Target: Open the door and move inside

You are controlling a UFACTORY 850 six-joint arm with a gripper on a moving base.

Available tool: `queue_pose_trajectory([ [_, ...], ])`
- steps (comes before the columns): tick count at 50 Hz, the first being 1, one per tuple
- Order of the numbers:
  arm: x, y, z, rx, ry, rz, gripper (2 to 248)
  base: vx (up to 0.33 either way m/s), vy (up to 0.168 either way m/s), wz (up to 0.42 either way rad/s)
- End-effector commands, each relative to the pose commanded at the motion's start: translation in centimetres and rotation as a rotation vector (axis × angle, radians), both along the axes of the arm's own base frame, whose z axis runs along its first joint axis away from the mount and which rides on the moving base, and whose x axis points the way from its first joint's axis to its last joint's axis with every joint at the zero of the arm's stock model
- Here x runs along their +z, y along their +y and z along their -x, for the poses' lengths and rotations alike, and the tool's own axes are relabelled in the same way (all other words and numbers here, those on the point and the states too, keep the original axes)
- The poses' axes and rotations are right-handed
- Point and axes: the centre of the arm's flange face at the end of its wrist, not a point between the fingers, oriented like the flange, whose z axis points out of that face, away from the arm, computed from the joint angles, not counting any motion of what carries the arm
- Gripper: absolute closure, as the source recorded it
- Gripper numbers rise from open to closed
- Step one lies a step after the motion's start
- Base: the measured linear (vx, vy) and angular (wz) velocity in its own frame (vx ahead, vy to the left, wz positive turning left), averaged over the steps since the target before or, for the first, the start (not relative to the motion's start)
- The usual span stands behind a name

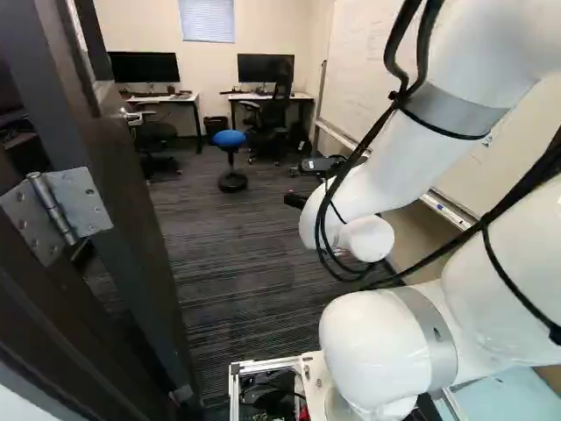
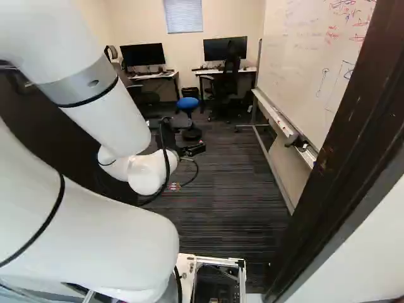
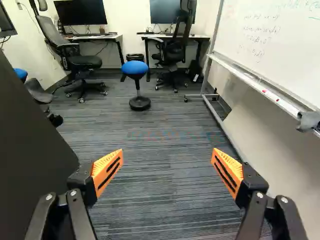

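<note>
Door (image 1: 114,189): one, dark, standing open at the left of the left base view; in the wrist view its dark panel lies beside one finger of the claw (image 2: 192,149), apart from the pad.
Hinge (image 1: 60,210): metal, joining door to frame.
Door frame (image 2: 353,139): dark, upright at the right of the right base view.
Claw: fingers spread wide, orange pads (image 3: 108,170) well apart, only floor (image 3: 160,185) seen between them; nothing gripped.
Arm (image 1: 394,158): white, bent, black cables strapped along it.
Whiteboard (image 3: 280,40): on a wheeled stand by the wall, across the floor from the door; handwriting on its face, grey item (image 3: 309,120) at its tray's edge.
Stool (image 3: 135,68): blue seat, black round base, on the floor near the gap between two worktops.
Worktops (image 3: 112,37) (image 3: 200,36): pair, white, against the far wall, a dark monitor (image 3: 81,12) near the rear edge of each.
Office chairs (image 3: 82,61) (image 3: 175,52): two, black, by the worktops' front edges.
Bin (image 3: 135,57): black, between the worktops, behind the stool.
</note>
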Motion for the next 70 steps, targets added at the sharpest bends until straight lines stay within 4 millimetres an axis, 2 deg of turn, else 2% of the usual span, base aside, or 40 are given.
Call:
queue_pose_trajectory([
  [70, 0.00, 0.00, 0.00, 0.000, 0.000, 0.000, 3, 0.142, 0.004, -0.007],
])
